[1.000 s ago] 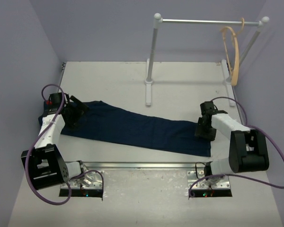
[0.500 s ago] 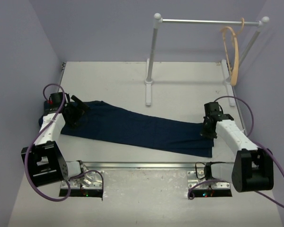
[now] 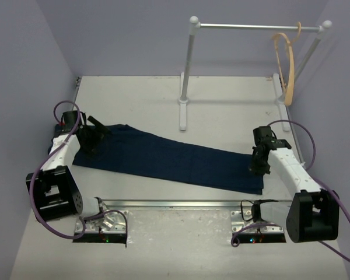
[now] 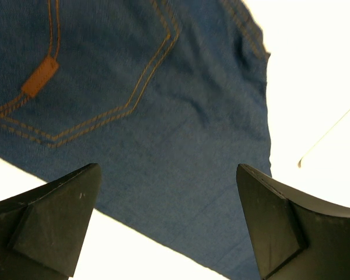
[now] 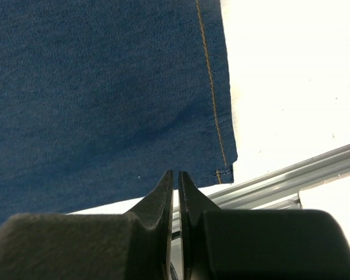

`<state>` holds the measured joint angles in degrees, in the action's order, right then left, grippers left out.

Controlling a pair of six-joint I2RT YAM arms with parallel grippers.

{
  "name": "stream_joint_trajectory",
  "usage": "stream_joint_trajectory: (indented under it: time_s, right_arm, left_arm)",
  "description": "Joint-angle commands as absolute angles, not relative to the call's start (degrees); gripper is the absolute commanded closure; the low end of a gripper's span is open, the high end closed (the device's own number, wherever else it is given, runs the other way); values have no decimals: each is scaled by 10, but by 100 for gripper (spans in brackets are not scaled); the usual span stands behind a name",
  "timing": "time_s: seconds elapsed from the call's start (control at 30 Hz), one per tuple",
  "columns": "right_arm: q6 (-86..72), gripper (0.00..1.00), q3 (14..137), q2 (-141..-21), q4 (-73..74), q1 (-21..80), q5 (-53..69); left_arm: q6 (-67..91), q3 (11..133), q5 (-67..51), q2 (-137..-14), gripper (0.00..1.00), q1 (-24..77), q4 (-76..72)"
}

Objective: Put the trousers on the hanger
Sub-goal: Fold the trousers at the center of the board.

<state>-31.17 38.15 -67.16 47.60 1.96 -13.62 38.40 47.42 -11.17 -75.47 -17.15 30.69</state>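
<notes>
Since a second ago, the right arm has swung its elbow down toward the near edge of the table [image 3: 134, 99]. Its fingers, which stood partly apart, have come together. The left arm has barely shifted.

Dark navy trousers [image 3: 169, 160] lie flat on the table in a long diagonal strip. The waist end is at the left and farther back, and the leg hems are at the right and nearer the arms.

The left gripper [image 3: 95, 135] hangs over the waist end with its two fingers spread wide apart, holding nothing. Its wrist camera looks down on a back pocket outlined in orange-tan stitching, with a small brown patch [image 4: 39, 77] beside it.

The right gripper [image 3: 258, 168] is at the hem end. Its wrist camera shows the two fingers pressed almost together, with only a thin slit between them. Their tips sit right at the near edge of the cloth, close to the stitched hem corner. It cannot be told whether any cloth is pinched between them. A silver metal strip [image 5: 291, 175] runs along the table just beyond that corner.

The light wooden hanger [image 3: 287, 70] hangs by its hook near the right end of a white rail [image 3: 251, 26] at the back of the table, well apart from the trousers.
</notes>
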Motion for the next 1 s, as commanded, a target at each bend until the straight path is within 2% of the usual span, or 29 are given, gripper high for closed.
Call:
stream_joint_trajectory:
  time_s: [0.0,0.03,0.07,0.2,0.23,0.27,0.3,0.33,0.37,0.43,0.53,0.73,0.97]
  right_arm:
    - [-311,81,410,-661,469,18,-98]
    - [-304,73,403,-659,449,21,-75]
    - [-301,68,396,-658,433,26,-52]
    - [-302,67,378,-714,331,96,-5]
    - [-304,64,379,-738,313,108,-3]
    - [-301,57,382,-794,284,116,19]
    - [-297,40,389,-801,273,117,25]
    - [-293,17,421,-864,284,117,11]
    - [-294,1,443,-922,301,117,-11]
    - [-316,1,495,-1001,395,112,-97]
    - [-341,1,487,-1041,407,90,-140]
    - [-338,1,445,-991,397,-9,-167]
    - [-314,1,512,-983,399,-53,-154]
  left_arm:
    - [395,530,-88,-777,0,-164,319]
    - [397,530,-90,-777,0,-164,319]
    - [399,529,-87,-776,0,-164,317]
    - [403,543,-56,-766,0,-164,327]
    - [402,544,-48,-767,0,-164,335]
    - [399,560,-37,-769,0,-165,352]
    - [399,572,-31,-771,0,-165,354]
    - [395,584,-25,-771,0,-167,371]
    - [391,596,-18,-771,0,-168,386]
    - [383,640,29,-772,0,-171,421]
    - [377,669,75,-770,0,-182,470]
    - [372,679,82,-771,0,-193,478]
    - [352,662,94,-774,0,-197,474]
